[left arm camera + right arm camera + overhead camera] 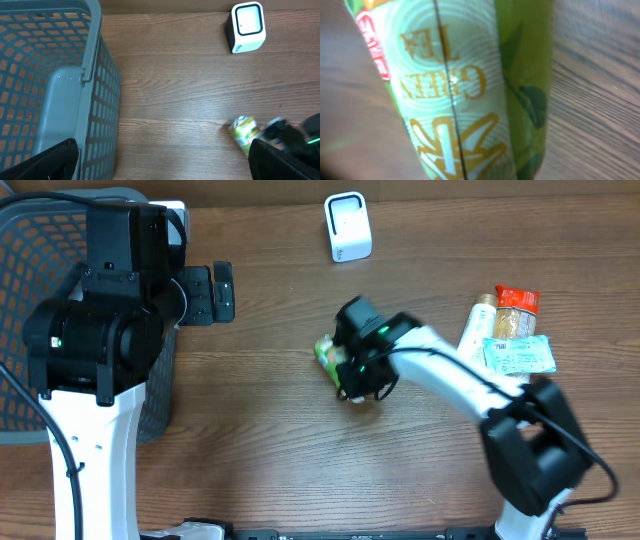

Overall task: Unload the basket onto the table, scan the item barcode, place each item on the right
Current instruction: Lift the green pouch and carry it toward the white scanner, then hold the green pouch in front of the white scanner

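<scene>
Bare wood runs open between the green tea packet (326,354), on which my right gripper (358,375) is clamped, and the white scanner (348,227) at the table's far side. On my left the grey basket (92,40) blocks that side, my left gripper (222,292) spread wide just beside it. A cluster of packets (512,330) crowds the right side near my right arm.

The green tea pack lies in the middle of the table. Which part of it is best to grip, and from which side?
Grip the green tea pack across its narrow middle, coming from above. It seems to lie lengthwise on the table, so its long sides are free. The right claw is shut on it in this way, and one end of the pack stays uncovered.
</scene>
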`<action>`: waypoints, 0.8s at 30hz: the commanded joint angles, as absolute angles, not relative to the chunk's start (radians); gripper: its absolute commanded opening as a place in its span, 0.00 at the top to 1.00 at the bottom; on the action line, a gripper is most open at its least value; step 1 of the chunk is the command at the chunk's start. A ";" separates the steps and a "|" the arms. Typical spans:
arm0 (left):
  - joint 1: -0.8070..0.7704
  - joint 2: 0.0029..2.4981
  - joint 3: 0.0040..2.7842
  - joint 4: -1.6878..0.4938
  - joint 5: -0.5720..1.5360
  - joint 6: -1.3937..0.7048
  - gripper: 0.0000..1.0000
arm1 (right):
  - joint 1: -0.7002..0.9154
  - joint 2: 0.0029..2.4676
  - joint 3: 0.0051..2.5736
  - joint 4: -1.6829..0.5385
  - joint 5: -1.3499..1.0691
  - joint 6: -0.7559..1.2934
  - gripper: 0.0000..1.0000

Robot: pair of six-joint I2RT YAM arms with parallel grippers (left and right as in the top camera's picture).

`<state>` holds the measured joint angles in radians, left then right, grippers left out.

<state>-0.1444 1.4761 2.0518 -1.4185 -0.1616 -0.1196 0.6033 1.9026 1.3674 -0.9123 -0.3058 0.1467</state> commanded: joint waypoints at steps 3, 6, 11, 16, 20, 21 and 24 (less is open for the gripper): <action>-0.151 1.479 2.055 -1.417 -0.164 -0.112 0.00 | 0.397 1.724 1.436 -0.879 -0.934 0.066 0.96; -0.151 1.479 2.055 -1.417 -0.164 -0.112 0.00 | 0.289 1.697 1.436 -0.848 -1.234 0.066 0.96; -0.151 1.480 2.055 -1.417 -0.164 -0.112 0.00 | 0.224 1.687 1.436 -0.818 -1.436 0.067 0.96; -0.151 1.479 2.055 -1.417 -0.164 -0.112 0.00 | 0.224 1.683 1.440 -0.814 -1.335 0.110 0.96; -0.151 1.480 2.055 -1.417 -0.164 -0.112 0.00 | 0.270 1.688 1.542 -0.858 -0.777 0.248 0.96; -0.151 1.479 2.055 -1.417 -0.164 -0.112 0.00 | 0.295 1.698 1.601 -0.894 -0.618 0.260 0.96; -0.151 1.479 2.055 -1.417 -0.164 -0.112 0.00 | 0.369 1.765 1.777 -0.976 -0.177 0.258 0.96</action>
